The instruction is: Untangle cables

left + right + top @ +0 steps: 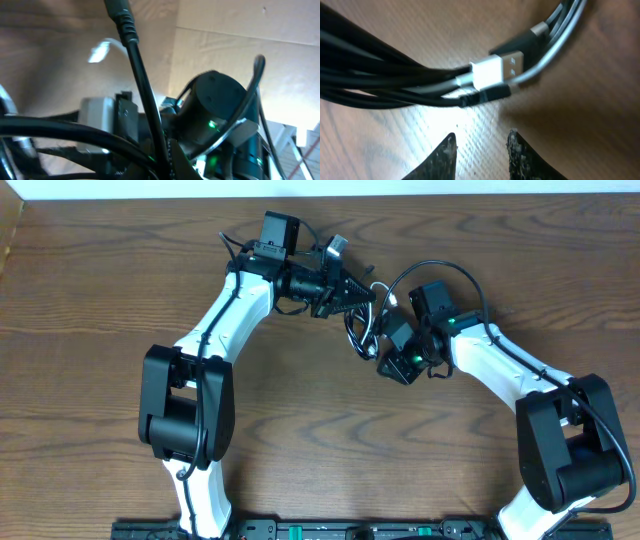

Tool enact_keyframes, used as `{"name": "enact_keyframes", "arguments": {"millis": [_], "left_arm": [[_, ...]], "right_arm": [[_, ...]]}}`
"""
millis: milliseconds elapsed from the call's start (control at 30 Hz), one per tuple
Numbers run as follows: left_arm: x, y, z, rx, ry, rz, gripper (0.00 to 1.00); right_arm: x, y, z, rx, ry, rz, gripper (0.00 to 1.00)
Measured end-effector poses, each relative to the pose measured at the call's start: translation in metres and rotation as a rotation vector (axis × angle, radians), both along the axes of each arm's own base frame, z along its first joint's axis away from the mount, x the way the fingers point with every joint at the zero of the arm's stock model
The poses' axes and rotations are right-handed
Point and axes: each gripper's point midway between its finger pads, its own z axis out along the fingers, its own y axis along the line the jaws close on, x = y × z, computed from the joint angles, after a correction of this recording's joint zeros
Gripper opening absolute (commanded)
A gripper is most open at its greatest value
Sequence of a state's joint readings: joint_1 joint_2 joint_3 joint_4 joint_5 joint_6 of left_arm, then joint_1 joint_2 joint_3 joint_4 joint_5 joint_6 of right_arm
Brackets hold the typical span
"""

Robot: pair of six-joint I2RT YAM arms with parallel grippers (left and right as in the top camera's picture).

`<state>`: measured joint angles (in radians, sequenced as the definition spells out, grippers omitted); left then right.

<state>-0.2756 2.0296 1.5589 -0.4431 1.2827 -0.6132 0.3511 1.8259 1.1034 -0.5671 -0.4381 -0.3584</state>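
The black and white cables (358, 330) hang bunched in a small tangle from my left gripper, over the middle back of the table. My left gripper (366, 296) sits at the top of the tangle. In the left wrist view it (165, 156) looks shut on a black cable (142, 85) that runs up from the jaws, with a white plug end (100, 50) blurred behind. My right gripper (384, 350) is just right of the tangle. In the right wrist view it (480, 143) is open and empty, its tips just short of several black strands (395, 80) and a white USB plug (492, 70).
A wooden table (100, 300). The right arm's thick black wire (440, 268) loops above its wrist. The right arm's wrist motor with a green light (215, 117) shows close in front of the left wrist camera. The two grippers are close together.
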Motion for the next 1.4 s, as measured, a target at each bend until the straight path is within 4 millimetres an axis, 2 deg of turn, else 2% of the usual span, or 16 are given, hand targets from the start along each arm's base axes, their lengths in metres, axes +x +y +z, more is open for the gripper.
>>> {"name": "enact_keyframes", "arguments": {"millis": [33, 200, 300, 400, 500, 567, 667, 733, 867, 1000, 1067, 1133, 1267, 1300, 1333, 1400], "left_arm": [[-0.001, -0.001, 0.002, -0.011, 0.003, -0.007, 0.08], [-0.003, -0.002, 0.004, -0.019, 0.028, -0.008, 0.07], [0.007, -0.005, 0.010, -0.035, 0.016, 0.014, 0.08], [0.016, -0.009, 0.019, -0.061, -0.005, 0.032, 0.07], [0.023, -0.012, 0.027, -0.080, -0.001, 0.051, 0.08], [0.027, -0.013, 0.030, -0.088, -0.005, 0.061, 0.07], [0.031, -0.018, 0.037, -0.107, -0.033, 0.067, 0.07], [0.032, -0.026, 0.046, -0.133, -0.067, 0.056, 0.07], [0.026, -0.040, 0.061, -0.181, -0.087, 0.019, 0.07], [0.024, -0.041, 0.063, -0.186, -0.051, 0.016, 0.07], [0.024, -0.041, 0.063, -0.186, -0.047, 0.018, 0.08], [0.025, -0.041, 0.063, -0.185, -0.051, 0.021, 0.08], [0.028, -0.040, 0.064, -0.186, -0.097, 0.024, 0.49], [0.029, -0.038, 0.064, -0.187, -0.113, 0.022, 0.84], [0.029, -0.037, 0.064, -0.192, -0.136, 0.015, 0.92], [0.026, -0.034, 0.066, -0.205, -0.188, -0.014, 0.92]], "right_arm": [[0.003, 0.001, 0.001, 0.006, -0.004, -0.015, 0.36], [-0.002, 0.006, 0.006, 0.058, 0.051, -0.047, 0.44], [0.000, 0.006, 0.025, 0.126, 0.106, -0.076, 0.47], [0.021, 0.003, 0.063, 0.198, 0.065, -0.120, 0.48], [0.039, -0.002, 0.109, 0.261, -0.022, -0.155, 0.66], [0.050, -0.003, 0.138, 0.304, -0.092, -0.179, 0.71], [0.064, -0.001, 0.164, 0.353, -0.174, -0.201, 0.67], [0.073, 0.000, 0.171, 0.375, -0.208, -0.221, 0.60], [0.085, -0.003, 0.172, 0.349, -0.240, -0.284, 0.50], [0.089, -0.002, 0.173, 0.344, -0.247, -0.317, 0.33], [0.090, -0.002, 0.174, 0.350, -0.247, -0.325, 0.32], [0.091, -0.001, 0.175, 0.358, -0.247, -0.333, 0.25], [0.091, 0.000, 0.175, 0.370, -0.221, -0.371, 0.01], [0.092, -0.002, 0.173, 0.361, -0.209, -0.399, 0.01], [0.094, -0.007, 0.170, 0.350, -0.196, -0.441, 0.01], [0.099, -0.016, 0.167, 0.340, -0.172, -0.521, 0.01]]}}
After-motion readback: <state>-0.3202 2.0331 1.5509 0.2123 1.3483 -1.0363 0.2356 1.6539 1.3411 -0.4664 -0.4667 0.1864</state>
